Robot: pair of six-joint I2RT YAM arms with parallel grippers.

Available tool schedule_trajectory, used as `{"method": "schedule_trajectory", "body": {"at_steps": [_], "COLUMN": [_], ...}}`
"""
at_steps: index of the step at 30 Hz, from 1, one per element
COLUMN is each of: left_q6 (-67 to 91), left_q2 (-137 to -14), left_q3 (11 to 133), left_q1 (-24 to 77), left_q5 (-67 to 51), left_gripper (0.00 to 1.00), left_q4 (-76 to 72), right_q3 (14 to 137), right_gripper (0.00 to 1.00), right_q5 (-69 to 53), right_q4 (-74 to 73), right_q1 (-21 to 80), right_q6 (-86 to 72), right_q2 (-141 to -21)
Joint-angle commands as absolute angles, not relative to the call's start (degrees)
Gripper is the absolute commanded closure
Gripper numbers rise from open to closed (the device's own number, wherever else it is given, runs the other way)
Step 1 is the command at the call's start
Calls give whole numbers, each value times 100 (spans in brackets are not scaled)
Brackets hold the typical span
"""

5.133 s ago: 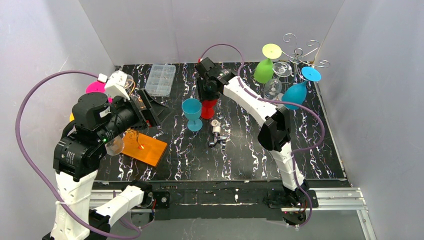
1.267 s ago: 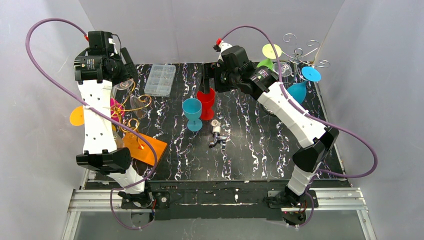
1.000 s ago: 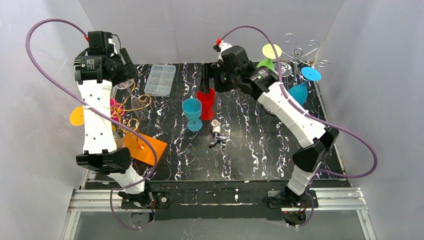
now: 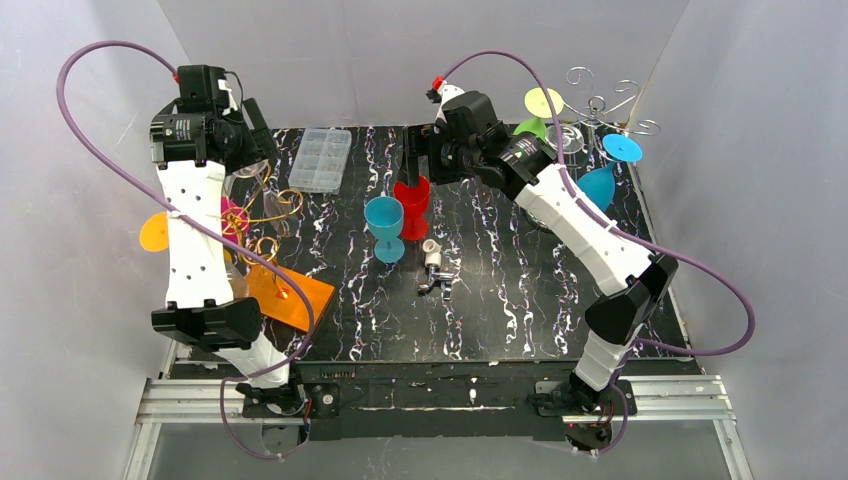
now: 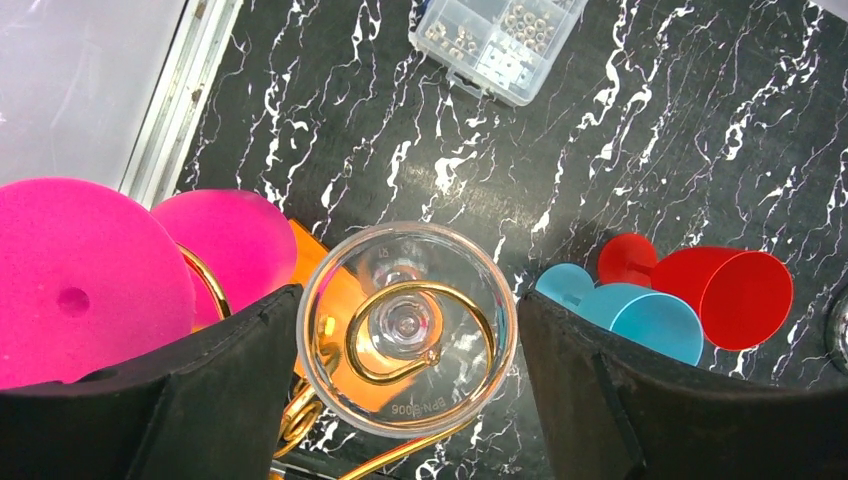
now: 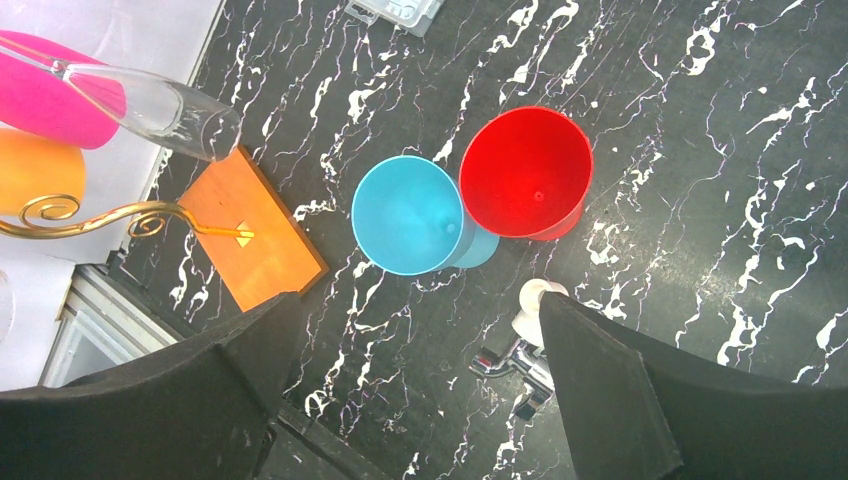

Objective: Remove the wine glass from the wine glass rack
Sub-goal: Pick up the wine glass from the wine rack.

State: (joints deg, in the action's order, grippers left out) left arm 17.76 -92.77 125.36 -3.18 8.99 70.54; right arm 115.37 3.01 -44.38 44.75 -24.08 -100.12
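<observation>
Left gripper [image 5: 408,372] flanking wine glass [image 5: 445,262], embossed lettering

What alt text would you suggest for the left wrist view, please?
A clear wine glass, seen foot-on, hangs in the gold wire rack's spiral, closely flanked by the left hand's two black fingers. A pink glass shows at left; a blue glass, a red glass and a parts box sit on the marbled table below.
</observation>
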Motion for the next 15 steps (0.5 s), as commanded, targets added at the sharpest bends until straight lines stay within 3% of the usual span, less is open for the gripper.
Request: {"method": "schedule_trajectory", "body": {"at_steps": [1,8,15], "left_q6": [1740,1756,1717], "left_q2": [-9068,-9090,-9120], "left_q3": [12389,12421,12612], "left_q1": [-338,-334,-334], "left_q5": [959,944,851], "left_gripper": [20,19,37], "left_q4": [7295,7265,7250], "right_q3": [11750,11776,11769], "right_gripper": [2,2,2], "right_q5": [325,334,343], "right_q4": [-4241,-4245,-4250], "right_q1": [4485,4491,4491], "right_q6": [-2391,-2391,-2391], "right_q2": [-9993,-10002,-10002]}}
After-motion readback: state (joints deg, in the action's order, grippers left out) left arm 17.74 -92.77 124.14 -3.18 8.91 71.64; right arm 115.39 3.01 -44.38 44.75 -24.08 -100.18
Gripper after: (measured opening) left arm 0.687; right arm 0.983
